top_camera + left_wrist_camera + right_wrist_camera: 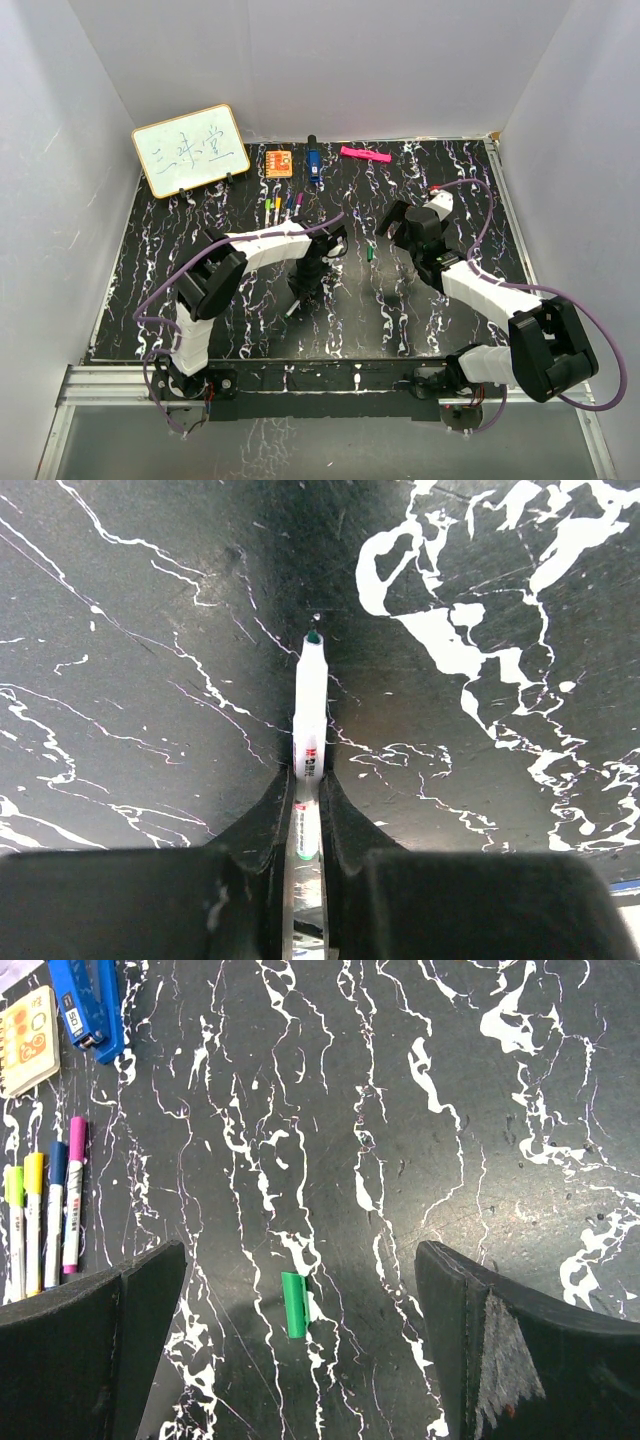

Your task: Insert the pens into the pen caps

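My left gripper (307, 798) is shut on a white-barrelled pen (309, 705). The pen sticks out forward past the fingers, its small green tip close to the dark marbled mat. From above, the left gripper (306, 280) points down at mid-table, and the pen's (292, 308) lower end shows beneath it. A green pen cap (294, 1304) lies flat on the mat between the wide-open fingers of my right gripper (300, 1252), which touches nothing. From above, that cap (371, 253) lies just left of the right gripper (400, 232). Several more pens (45, 1220) with coloured caps on lie in a row.
At the back stand a small whiteboard (190, 150), an orange spiral notebook (279, 161), a dark blue stapler (313, 163) and a pink bar (365, 154). The row of capped pens (283, 207) lies just in front of the orange notebook. White walls enclose the mat on three sides.
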`<state>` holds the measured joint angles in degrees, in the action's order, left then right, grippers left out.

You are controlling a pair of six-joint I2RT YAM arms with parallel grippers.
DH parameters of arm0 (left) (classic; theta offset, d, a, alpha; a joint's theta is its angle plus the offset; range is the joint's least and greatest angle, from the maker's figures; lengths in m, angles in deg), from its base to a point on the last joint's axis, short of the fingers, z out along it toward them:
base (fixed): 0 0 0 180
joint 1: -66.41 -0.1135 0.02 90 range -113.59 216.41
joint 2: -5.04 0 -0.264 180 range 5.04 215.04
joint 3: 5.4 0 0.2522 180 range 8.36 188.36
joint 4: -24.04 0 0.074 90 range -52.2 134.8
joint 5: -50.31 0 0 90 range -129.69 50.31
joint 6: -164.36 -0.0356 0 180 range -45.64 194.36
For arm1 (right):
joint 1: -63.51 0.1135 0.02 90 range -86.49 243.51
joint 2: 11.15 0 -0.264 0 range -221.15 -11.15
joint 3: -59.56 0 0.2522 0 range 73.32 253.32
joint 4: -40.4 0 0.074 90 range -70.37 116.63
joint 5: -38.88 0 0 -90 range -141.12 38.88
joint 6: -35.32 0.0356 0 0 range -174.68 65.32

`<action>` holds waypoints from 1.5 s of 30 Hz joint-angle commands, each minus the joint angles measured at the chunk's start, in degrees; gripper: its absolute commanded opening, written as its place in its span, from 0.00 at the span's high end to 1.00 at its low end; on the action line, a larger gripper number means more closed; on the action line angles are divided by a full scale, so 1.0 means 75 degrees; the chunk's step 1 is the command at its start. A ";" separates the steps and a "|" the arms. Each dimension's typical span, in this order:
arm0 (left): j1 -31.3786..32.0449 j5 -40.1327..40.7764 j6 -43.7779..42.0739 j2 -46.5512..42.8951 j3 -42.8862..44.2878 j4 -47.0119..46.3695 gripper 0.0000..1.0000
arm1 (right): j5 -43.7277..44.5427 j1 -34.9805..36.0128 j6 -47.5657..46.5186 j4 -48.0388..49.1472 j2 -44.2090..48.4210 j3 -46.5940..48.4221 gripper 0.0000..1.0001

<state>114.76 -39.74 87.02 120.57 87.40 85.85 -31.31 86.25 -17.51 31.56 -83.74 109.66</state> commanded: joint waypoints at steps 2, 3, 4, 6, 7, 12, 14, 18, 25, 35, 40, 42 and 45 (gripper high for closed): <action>0.0021 -0.0357 -0.0176 0.1090 -0.0826 -0.0813 1.00 | 0.0127 -0.0043 0.0114 0.0430 -0.0033 0.0224 0.02; 0.0021 -0.0383 -0.0174 0.1096 -0.0844 -0.0858 1.00 | 0.0124 -0.0044 0.0118 0.0432 -0.0044 0.0221 0.02; 0.0021 -0.0390 -0.0175 0.1097 -0.0864 -0.0890 1.00 | 0.0133 -0.0044 0.0118 0.0419 -0.0055 0.0217 0.02; 0.0021 -0.0344 -0.0160 0.1026 -0.0872 -0.0936 1.00 | 0.0115 -0.0065 0.0070 0.0421 -0.0095 0.0218 0.03; 0.0012 -0.0284 -0.0135 0.0944 -0.0882 -0.0955 1.00 | 0.0113 -0.0054 0.0027 0.0405 -0.0129 0.0210 0.04; 0.0021 0.0172 -0.0061 0.0358 -0.0757 -0.0845 1.00 | 0.0191 -0.0065 -0.0096 0.0106 -0.0426 0.0296 0.09; 0.0021 0.0277 -0.0058 0.0145 -0.0554 -0.0624 1.00 | 0.0126 -0.0059 -0.0154 0.0059 -0.0498 0.0306 0.09; 0.0021 0.0259 -0.0065 -0.0099 0.0106 0.0107 1.00 | -0.0023 -0.0056 -0.0281 0.0052 -0.0633 0.0332 0.10; 0.0020 -0.0040 -0.0240 -0.0368 0.0974 0.1064 1.00 | -0.0592 -0.0046 -0.0611 0.0050 -0.1045 0.0559 0.25; 0.0015 -0.0056 -0.0456 -0.0626 0.1788 0.1874 1.00 | -0.1264 0.0038 -0.1064 -0.0028 -0.1278 0.0683 0.44; -0.0098 -0.0347 -0.0262 -0.1145 0.1793 0.1185 1.00 | -0.1357 0.0207 -0.1281 -0.0261 -0.1536 0.0851 0.49; -0.0301 -0.0753 -0.0086 -0.1600 0.1493 0.0543 1.00 | -0.1359 0.0302 -0.1380 -0.0352 -0.1627 0.0912 0.49; -0.0772 -0.1262 0.0235 -0.2449 0.0853 -0.0359 1.00 | -0.1309 0.0433 -0.1456 -0.0426 -0.1701 0.0958 0.48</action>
<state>113.21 -43.26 85.67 113.51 97.57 90.62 -41.04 88.22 -26.39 28.35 -96.18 113.97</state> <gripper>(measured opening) 0.058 0.514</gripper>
